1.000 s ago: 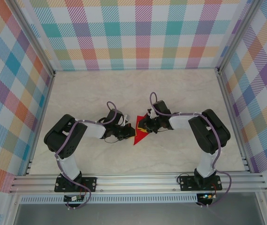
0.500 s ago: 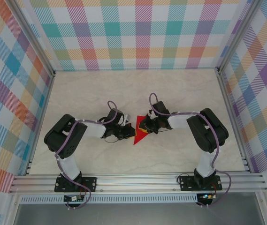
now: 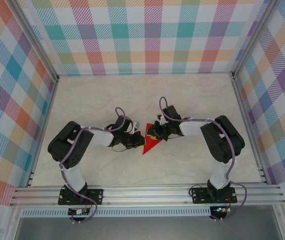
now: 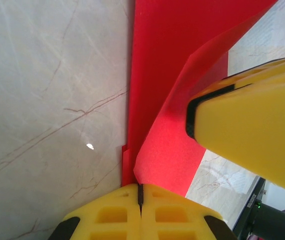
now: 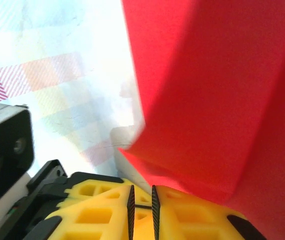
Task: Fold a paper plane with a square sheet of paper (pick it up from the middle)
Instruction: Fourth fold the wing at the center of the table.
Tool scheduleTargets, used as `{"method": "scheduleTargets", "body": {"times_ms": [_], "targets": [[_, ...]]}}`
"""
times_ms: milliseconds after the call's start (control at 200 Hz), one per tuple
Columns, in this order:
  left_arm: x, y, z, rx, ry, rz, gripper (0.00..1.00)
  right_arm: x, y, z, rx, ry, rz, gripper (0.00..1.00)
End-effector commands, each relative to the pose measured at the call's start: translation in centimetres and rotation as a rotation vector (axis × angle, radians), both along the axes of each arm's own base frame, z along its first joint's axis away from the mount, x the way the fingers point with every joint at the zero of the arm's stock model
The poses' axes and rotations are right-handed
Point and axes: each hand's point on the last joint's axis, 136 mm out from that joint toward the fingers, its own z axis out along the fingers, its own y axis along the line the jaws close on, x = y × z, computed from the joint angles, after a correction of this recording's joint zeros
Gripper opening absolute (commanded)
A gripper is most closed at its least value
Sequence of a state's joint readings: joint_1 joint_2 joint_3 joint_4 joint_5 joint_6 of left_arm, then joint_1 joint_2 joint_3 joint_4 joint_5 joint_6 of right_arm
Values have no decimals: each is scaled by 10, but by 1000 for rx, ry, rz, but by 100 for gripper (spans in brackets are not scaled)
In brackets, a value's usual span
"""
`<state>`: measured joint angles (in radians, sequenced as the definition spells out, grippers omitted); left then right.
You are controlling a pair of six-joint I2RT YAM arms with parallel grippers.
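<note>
Marble desk (image 3: 192, 100), middle, towards its near edge: left end effector (image 4: 139, 189) clenched on the paper (image 3: 150, 145). Right end effector (image 3: 155, 134), grip impossible to tell, has crept further over it, likely pressing a crease.

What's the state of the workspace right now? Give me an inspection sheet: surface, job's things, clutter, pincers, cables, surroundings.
Surface: pale marble-look table.
Job's things: red paper sheet, partly folded, its point aimed toward the near edge, one flap lifted between the pincers.
Clutter: nothing seen.
Pincers: left pincer shut, the paper's fold running into its tips; right pincer shows a thin gap between its jaws, its tips lying over the paper, grip cannot be told.
Cables: purple cables looped above both wrists.
Surroundings: plaid walls on three sides; aluminium rail at the near edge.
</note>
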<state>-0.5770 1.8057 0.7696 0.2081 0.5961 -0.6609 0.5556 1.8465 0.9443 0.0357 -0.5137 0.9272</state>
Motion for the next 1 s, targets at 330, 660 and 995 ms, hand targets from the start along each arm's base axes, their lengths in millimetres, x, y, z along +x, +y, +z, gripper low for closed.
{"method": "scheduleTargets", "body": {"times_ms": [330, 660, 995], "targets": [[-9, 12, -18, 69, 63, 7, 3, -3, -21, -44, -181, 64, -19, 16], [-14, 8, 26, 26, 15, -34, 20, -9, -28, -53, -213, 71, -7, 14], [-33, 2, 23, 85, 22, -76, 25, -10, -28, -56, -215, 76, -3, 14]]}}
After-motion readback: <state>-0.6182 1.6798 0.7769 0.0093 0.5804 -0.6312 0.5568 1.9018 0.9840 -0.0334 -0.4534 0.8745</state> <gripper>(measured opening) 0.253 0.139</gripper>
